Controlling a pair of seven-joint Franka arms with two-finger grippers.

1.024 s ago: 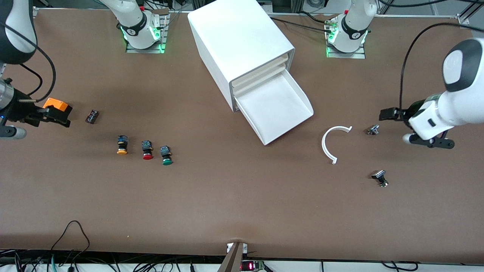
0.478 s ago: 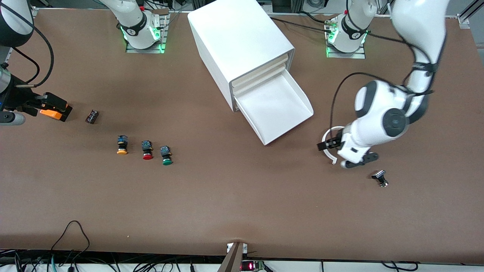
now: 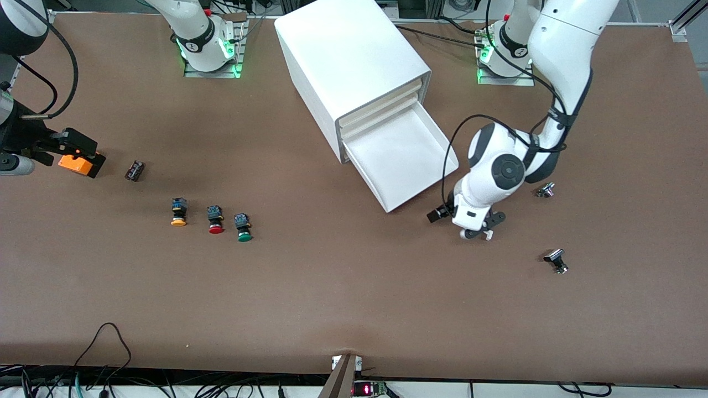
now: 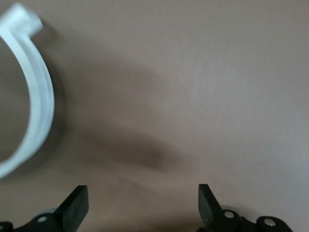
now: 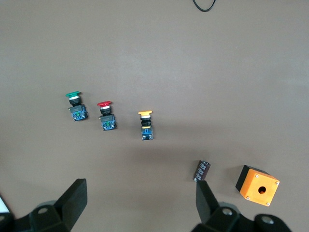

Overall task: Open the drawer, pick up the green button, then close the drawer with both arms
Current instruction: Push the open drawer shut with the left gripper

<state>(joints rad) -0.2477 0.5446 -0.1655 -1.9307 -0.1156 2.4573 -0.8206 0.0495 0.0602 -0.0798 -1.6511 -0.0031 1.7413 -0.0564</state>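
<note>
The brown desk (image 3: 332, 287) carries one white cabinet (image 3: 348, 61) by its edge at the robots' bases, its lowest drawer (image 3: 401, 157) pulled open. Three buttons lie in a row toward the right arm's end: yellow (image 3: 178, 212), red (image 3: 215, 219) and the green button (image 3: 243, 228). One orange box (image 3: 77, 163), one small dark part (image 3: 134, 170) and two metal parts (image 3: 546, 190) also lie there. The left end effector (image 4: 143, 205) hangs wide open and empty over bare desk beside a white ring (image 4: 36, 92). The right end effector (image 5: 140, 200), wide open and empty, hangs near the orange box.

White arc (image 4: 34, 96) blurred, edge-cropped
</note>
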